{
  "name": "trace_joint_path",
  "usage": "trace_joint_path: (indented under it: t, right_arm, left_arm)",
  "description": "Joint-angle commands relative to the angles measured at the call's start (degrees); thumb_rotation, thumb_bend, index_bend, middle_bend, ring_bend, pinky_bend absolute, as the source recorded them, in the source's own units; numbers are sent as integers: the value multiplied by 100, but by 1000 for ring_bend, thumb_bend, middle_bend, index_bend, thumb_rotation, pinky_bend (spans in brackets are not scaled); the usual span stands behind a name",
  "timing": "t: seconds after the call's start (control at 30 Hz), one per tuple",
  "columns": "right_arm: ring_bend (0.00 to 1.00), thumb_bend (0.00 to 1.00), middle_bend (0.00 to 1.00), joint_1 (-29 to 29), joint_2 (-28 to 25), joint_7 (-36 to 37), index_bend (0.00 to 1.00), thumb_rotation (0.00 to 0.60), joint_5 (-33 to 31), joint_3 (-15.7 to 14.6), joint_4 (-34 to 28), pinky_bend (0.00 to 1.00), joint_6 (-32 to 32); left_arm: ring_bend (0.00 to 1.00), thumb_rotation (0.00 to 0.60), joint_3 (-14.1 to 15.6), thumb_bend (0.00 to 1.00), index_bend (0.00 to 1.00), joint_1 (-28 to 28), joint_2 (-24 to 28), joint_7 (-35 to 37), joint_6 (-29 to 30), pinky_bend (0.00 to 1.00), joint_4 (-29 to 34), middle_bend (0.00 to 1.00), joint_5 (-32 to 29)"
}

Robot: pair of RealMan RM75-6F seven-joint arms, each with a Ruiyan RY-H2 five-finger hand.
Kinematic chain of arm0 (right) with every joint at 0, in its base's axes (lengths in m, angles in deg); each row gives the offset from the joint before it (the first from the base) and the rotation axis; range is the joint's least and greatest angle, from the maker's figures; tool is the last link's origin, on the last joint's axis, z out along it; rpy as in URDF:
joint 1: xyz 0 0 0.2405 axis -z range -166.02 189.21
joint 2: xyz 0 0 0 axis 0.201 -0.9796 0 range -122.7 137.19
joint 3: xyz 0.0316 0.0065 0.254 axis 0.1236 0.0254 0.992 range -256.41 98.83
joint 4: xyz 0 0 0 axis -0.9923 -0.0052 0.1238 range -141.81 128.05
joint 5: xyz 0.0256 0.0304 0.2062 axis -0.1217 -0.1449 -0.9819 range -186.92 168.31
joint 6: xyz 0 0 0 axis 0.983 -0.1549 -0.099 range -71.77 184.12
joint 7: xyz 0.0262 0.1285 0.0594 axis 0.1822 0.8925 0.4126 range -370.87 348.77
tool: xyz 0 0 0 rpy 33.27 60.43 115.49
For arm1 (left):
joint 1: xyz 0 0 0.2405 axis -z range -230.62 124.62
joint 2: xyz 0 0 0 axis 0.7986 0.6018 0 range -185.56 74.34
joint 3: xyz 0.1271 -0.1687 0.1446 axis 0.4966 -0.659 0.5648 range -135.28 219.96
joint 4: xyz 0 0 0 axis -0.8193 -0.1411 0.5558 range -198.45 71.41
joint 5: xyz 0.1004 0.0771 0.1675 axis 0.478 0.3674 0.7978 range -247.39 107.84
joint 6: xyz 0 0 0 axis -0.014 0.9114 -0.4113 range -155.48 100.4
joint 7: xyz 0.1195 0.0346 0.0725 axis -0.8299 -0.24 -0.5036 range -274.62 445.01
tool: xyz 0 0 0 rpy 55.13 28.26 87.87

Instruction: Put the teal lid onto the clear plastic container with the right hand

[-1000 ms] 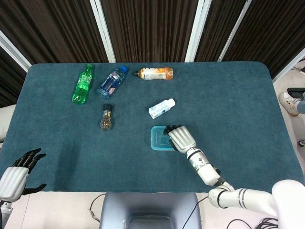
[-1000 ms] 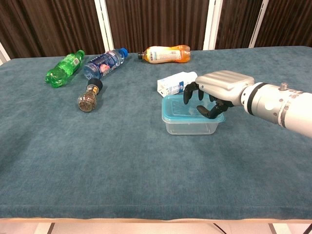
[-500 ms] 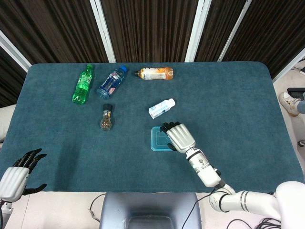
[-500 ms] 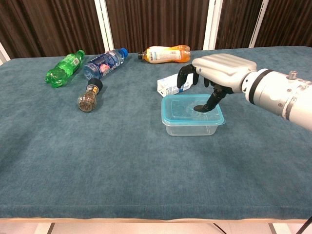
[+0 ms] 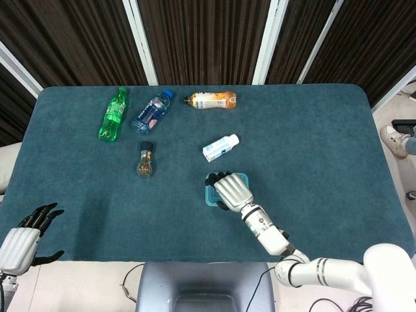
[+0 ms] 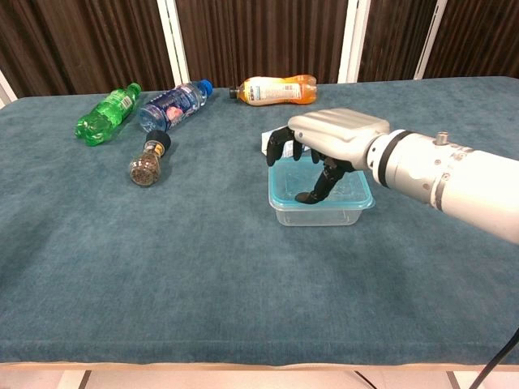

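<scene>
The clear plastic container (image 6: pixel 319 214) stands mid-table with the teal lid (image 6: pixel 359 190) lying flat on its rim. My right hand (image 6: pixel 331 139) hangs palm down over the lid's left half, fingers apart and curled downward, one dark fingertip (image 6: pixel 305 197) touching the lid near its front edge. It holds nothing. From the head view, the right hand (image 5: pixel 233 190) covers most of the lid (image 5: pixel 208 193). My left hand (image 5: pixel 25 238) rests off the table's near left corner with its fingers spread and nothing in them.
Behind the container lies a small white bottle (image 5: pixel 220 147). Further back lie an orange bottle (image 5: pixel 211 100), a blue bottle (image 5: pixel 152 112) and a green bottle (image 5: pixel 113 114). A small brown jar (image 5: pixel 145 162) lies left of the container.
My right hand has slid leftward across the lid and risen slightly over it. The lid, the container and the left hand have stayed in place.
</scene>
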Motion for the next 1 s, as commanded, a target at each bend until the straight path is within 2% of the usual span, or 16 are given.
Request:
trace_joint_path:
  t: [0.03, 0.47, 1.0]
  right_arm:
    - [369, 400, 385, -5, -4, 14, 451, 600, -3, -16, -46, 510, 30]
    - [368, 400, 386, 40, -138, 117, 450, 600, 166, -178, -196, 510, 82]
    - [368, 401, 385, 209, -561, 957, 450, 600, 724, -388, -495, 510, 157]
  left_arm:
    - [98, 600, -1, 441, 197, -3, 2, 12, 6, 249, -4, 91, -2]
    - [98, 600, 4, 442, 197, -2, 2, 5, 4, 249, -3, 92, 10]
    - [98, 600, 2, 440, 197, 2, 3, -14, -18, 250, 10, 92, -13]
